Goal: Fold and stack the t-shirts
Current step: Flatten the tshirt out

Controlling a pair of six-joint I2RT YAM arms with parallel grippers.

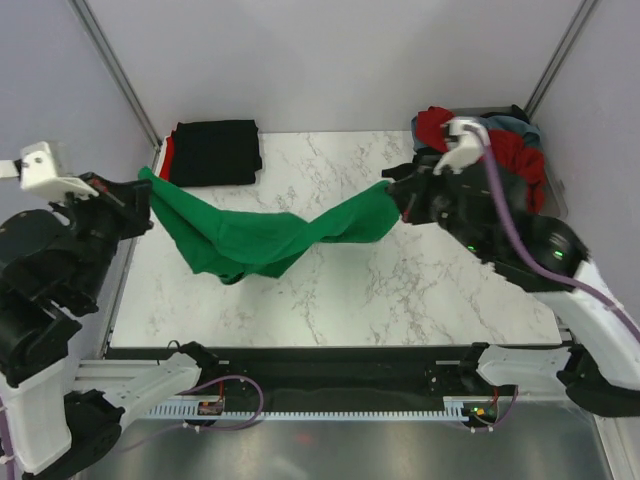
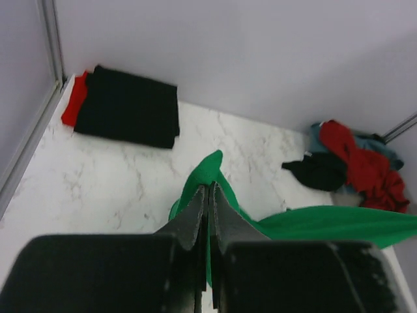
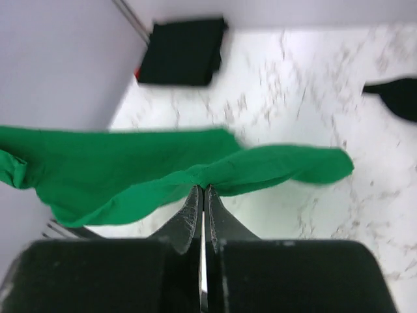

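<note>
A bright green t-shirt (image 1: 260, 235) hangs stretched over the table between both grippers, sagging in the middle. My left gripper (image 1: 148, 192) is shut on its left end, with green cloth showing between the closed fingers (image 2: 195, 215). My right gripper (image 1: 396, 195) is shut on its right end, pinching a fold at the fingertips (image 3: 194, 202). A black t-shirt (image 1: 215, 152) lies folded at the back left on a red t-shirt (image 1: 166, 155), of which only an edge shows. Unfolded red (image 1: 520, 155), grey-blue (image 1: 505, 125) and black (image 2: 319, 171) t-shirts are heaped at the back right.
The heap sits in a clear tray (image 1: 556, 200) in the back right corner. Grey walls with metal posts (image 1: 115, 70) close the marble table (image 1: 400, 290) on three sides. A black rail (image 1: 330, 360) runs along the near edge.
</note>
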